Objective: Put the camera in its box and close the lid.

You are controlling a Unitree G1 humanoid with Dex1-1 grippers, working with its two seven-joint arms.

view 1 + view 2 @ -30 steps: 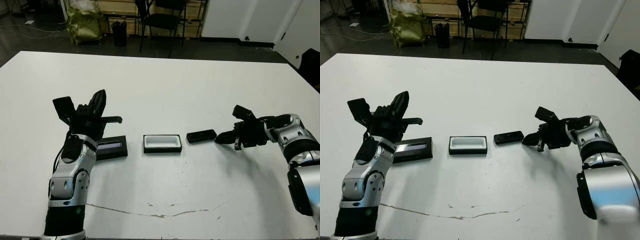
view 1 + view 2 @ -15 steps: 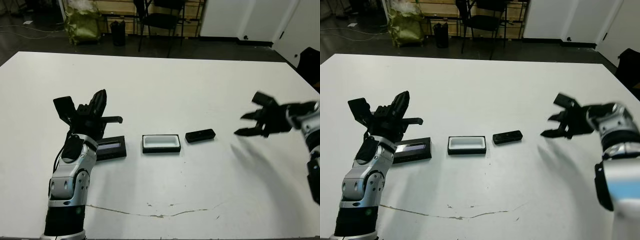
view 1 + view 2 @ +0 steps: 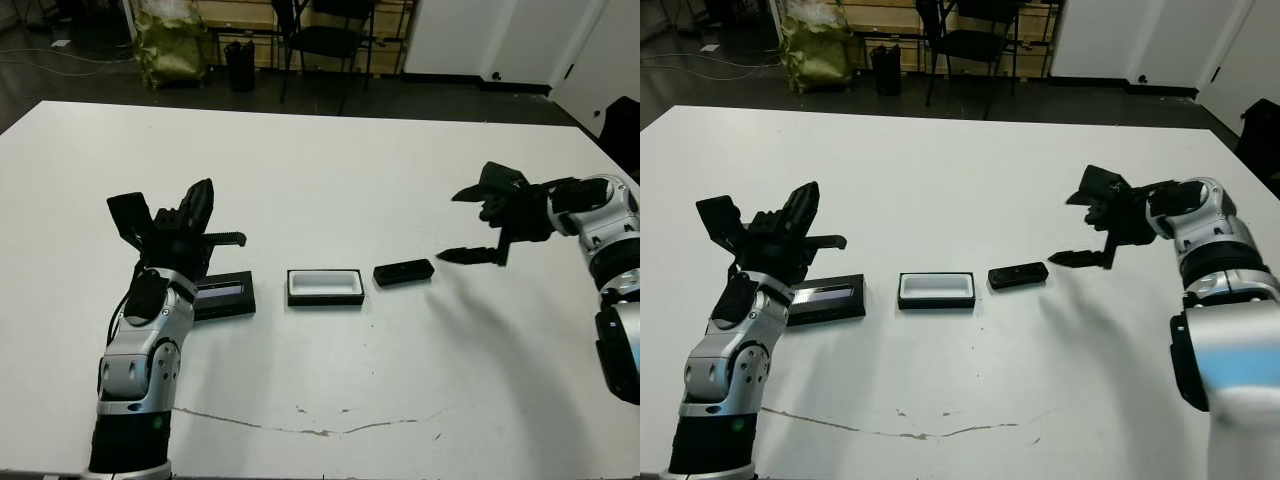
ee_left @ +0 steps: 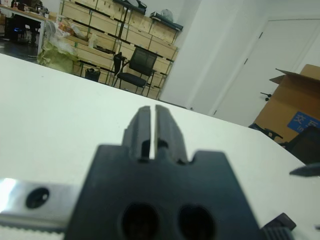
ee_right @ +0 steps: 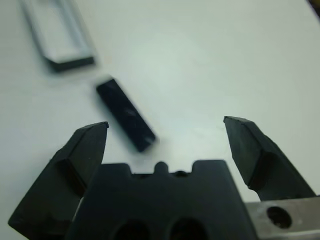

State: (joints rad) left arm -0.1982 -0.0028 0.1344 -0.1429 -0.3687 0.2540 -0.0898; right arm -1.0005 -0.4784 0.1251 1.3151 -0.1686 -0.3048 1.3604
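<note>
**Camera still out on the table, box open, lid off to the side**

So on the white table [image 3: 330, 180] there's a neat little row of three things. The box [image 3: 324, 287] sits in the middle, open, white lining showing and nothing in it. Just beside it toward the robot's right lies the camera [image 3: 403, 272], flat on the table and slightly angled, not touching the box. On the other side of the box is the lid [image 3: 222, 297], flat with its pale strip facing up, a small gap between it and the box.

The right gripper [image 3: 470, 224] hangs above the table a bit past the camera on the robot's right, fingers spread wide apart and holding nothing. The right wrist view has the camera [image 5: 125, 115] lying between and beyond the two fingertips, with the box [image 5: 57, 35] blurred farther off.

The left gripper [image 3: 205, 215] is raised over the near end of the lid, and the arm covers part of it. In the left wrist view its fingers [image 4: 141, 131] are pressed nearly together with just a thin slit between them, gripping nothing.
</note>
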